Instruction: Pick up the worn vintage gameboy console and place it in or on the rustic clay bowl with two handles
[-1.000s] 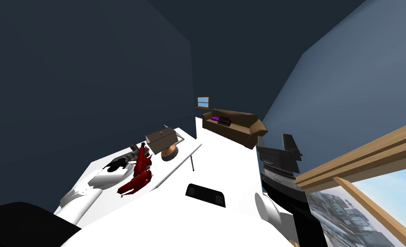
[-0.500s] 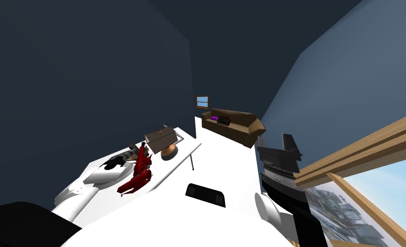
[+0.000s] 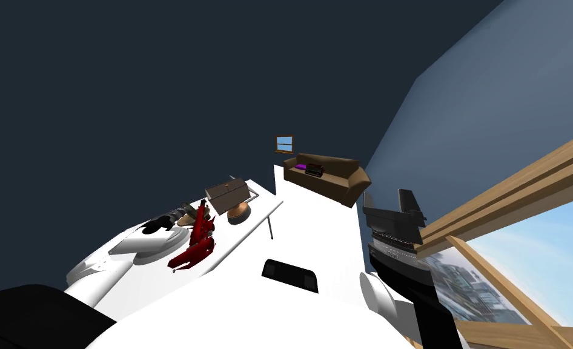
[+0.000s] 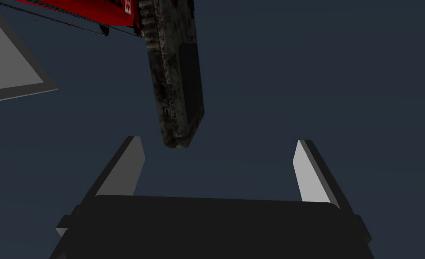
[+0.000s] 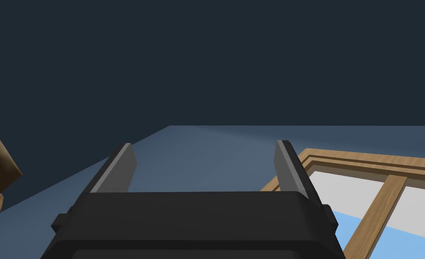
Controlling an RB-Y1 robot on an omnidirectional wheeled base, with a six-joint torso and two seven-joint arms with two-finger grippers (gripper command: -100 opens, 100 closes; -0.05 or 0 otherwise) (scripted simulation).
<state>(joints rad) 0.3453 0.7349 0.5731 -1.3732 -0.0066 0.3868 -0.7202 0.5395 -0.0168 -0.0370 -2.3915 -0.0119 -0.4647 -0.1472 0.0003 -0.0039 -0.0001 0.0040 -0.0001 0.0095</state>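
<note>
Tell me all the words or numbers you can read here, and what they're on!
No text here can be read.
White mark on the red thing: too blurred to read.
Gameboy: worn and mottled, no letters or numbers show on this side.

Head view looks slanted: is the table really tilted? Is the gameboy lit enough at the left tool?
Head view: the slant is the camera's; table, wall and window frame lean together. Left wrist view: dim, yet the mottled gameboy stands out against the dark wall, ahead of the open left tool.
</note>
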